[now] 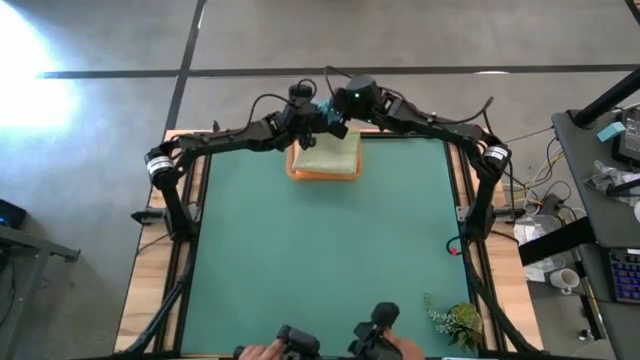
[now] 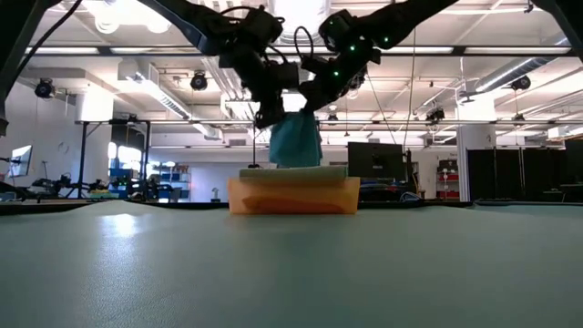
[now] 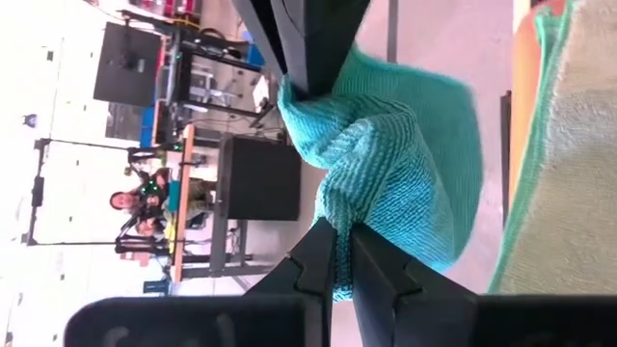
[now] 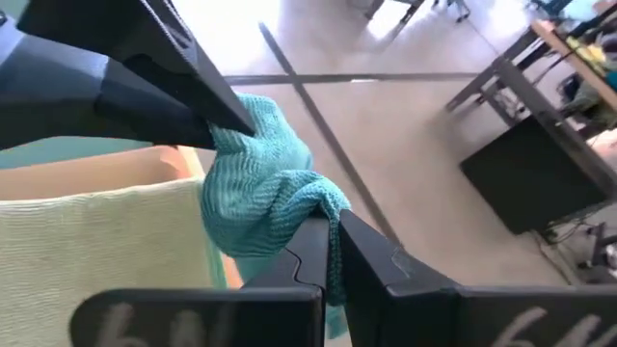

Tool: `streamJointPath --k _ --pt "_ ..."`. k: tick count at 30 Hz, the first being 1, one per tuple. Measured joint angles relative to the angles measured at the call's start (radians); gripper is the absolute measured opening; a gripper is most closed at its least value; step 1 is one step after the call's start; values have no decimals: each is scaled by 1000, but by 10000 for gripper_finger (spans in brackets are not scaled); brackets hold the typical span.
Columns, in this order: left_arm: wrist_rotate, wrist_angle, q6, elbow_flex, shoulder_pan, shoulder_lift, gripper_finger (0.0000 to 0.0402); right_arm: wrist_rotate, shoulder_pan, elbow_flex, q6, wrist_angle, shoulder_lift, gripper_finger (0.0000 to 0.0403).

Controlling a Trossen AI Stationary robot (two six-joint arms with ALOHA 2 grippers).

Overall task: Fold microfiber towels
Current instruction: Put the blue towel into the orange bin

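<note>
Above the far edge of the mat, my left gripper [image 3: 342,255] and right gripper [image 4: 333,241] were both pinched tight on the teal towel [image 2: 295,139]. It hung bunched over the pale green towel [image 1: 328,153], probably not touching it.

place: we read a robotics lab | cues: we see concrete floor [image 1: 300,35], exposed ceiling lights [image 2: 196,82], monitors [image 2: 373,159], cluttered side desk [image 1: 600,180], cables [image 1: 545,170]

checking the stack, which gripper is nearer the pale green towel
Roughly equal. Left gripper and right gripper hang together just above the pale green towel's far edge, both shut on the teal towel.
</note>
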Motion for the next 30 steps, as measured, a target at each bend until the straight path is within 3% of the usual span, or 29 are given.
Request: streamJointPath --k 5,8,12,18,23,28,30 --pt "-8 -39 -36 -3 -10 -20 11 -59 2 -5 -16 -71 0 8" --pt "-3 -180 -134 -10 -26 -27 11 -71 6 -20 -6 -155 13 8" --pt "85 -345 -235 -19 -53 -28 11 -113 22 -35 3 -213 30 8" --pt "97 -401 -273 -32 -87 -33 11 -142 61 -37 28 -267 36 8" --pt "91 -368 -232 -25 -93 -44 11 -127 73 -28 27 -255 35 8" --pt "9 -195 -69 -10 -69 -44 11 36 51 9 -9 -209 35 8" --pt "6 -138 -14 -2 -59 -44 11 55 35 34 -26 -200 35 8"
